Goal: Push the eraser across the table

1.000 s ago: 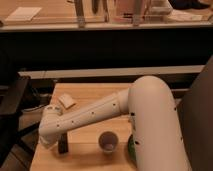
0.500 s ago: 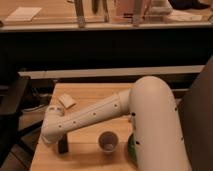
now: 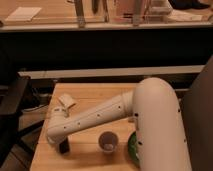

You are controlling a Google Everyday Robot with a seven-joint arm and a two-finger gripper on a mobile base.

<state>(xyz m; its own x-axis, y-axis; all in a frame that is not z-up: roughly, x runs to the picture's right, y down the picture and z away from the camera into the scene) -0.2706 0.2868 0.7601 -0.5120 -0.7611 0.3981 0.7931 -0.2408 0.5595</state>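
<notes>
At the bottom of the frame, a small pale cup (image 3: 107, 141) is standing upright on the table (image 3: 95, 95), just right of centre. A green object (image 3: 131, 148) is peeking out immediately to its right, mostly hidden behind the arm's bulky white shoulder (image 3: 157, 125).

Left of the cup, the gripper (image 3: 63, 146) is pointing down at the lower left of the tabletop, its dark tip reaching the planks or nearly so. Whether its jaws are open or closed cannot be told, and the eraser cannot be made out apart from that dark tip.

The white perforated forearm (image 3: 90, 120) is slanting up from the gripper toward the shoulder at right. Just beyond the wrist, toward the upper left of the table, a small pale tan object (image 3: 66, 100) is lying on the wood.

Farther back, a dark gap is separating the table from the long wooden counter (image 3: 45, 12) across the top of the frame, which is carrying upright glass panels (image 3: 92, 9).
</notes>
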